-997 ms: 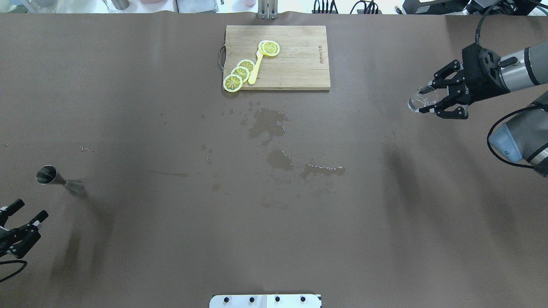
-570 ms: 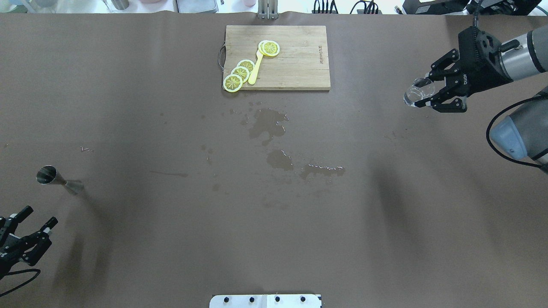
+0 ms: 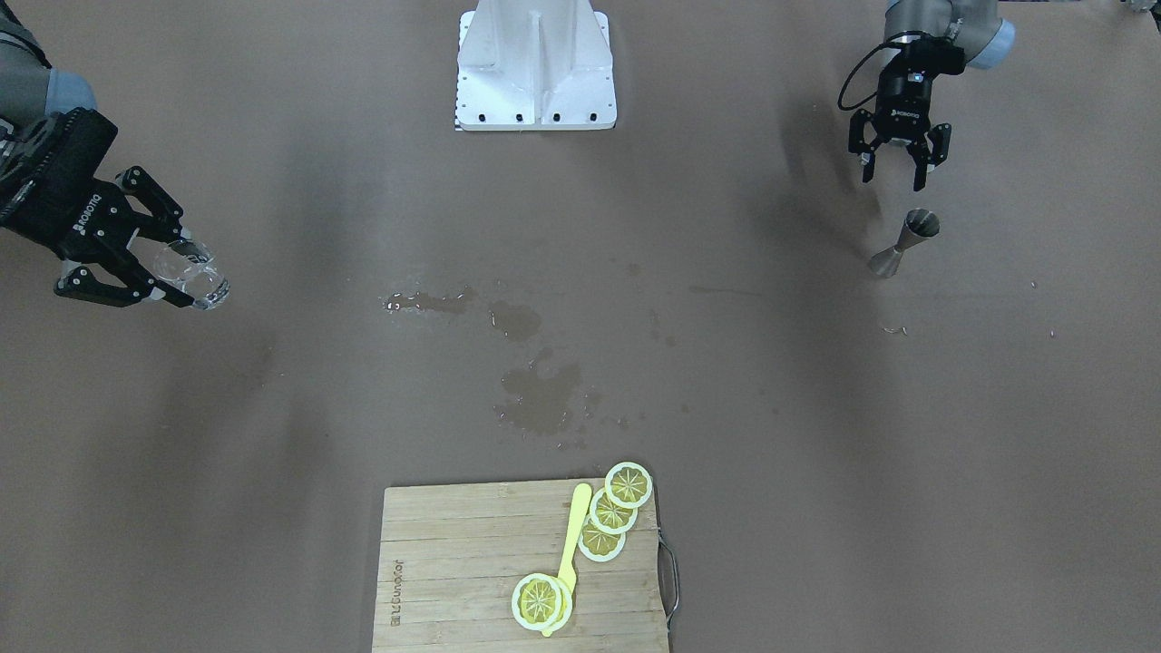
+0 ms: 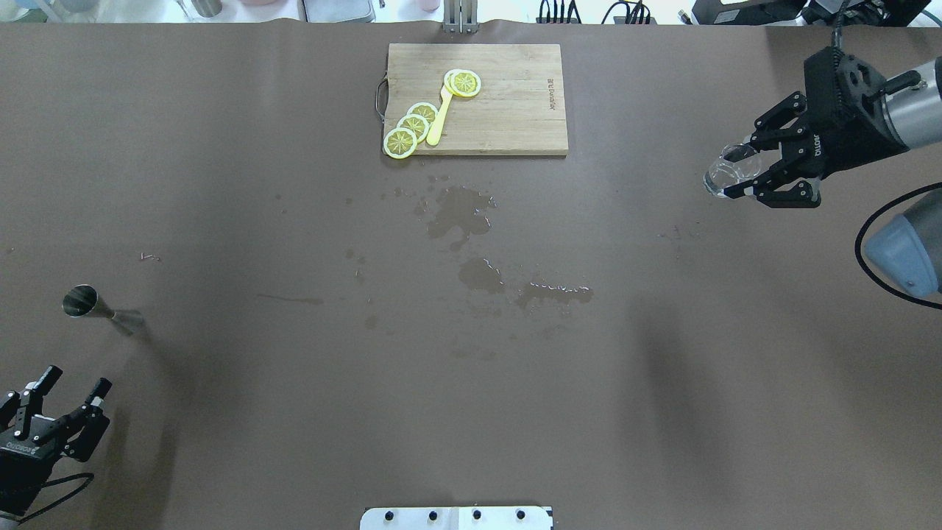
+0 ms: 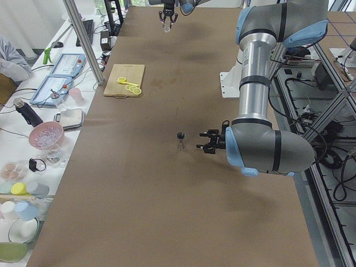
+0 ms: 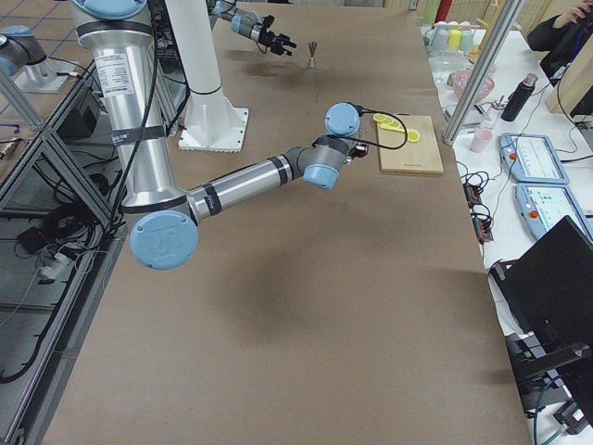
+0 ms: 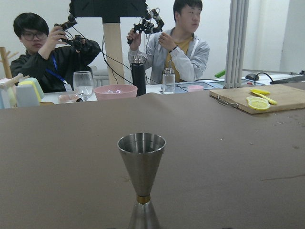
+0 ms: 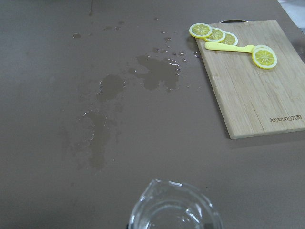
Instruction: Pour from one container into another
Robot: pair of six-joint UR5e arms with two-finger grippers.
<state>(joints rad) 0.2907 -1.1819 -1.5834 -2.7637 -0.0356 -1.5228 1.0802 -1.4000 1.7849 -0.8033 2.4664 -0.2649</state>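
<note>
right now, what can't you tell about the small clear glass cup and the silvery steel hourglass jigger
Small clear glass cup: fill level; right wrist view's bottom edge cuts it off, elsewhere too small.
Silvery steel hourglass jigger: contents; left wrist view sees it side-on, base cropped, overhead too small.

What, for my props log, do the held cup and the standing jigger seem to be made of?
The cup looks like clear glass: the brown table shows through it, and its rim glints. The jigger looks like brushed steel, though another metal is possible: silvery, opaque, soft sheen, a thin gold-coloured band at the waist.
</note>
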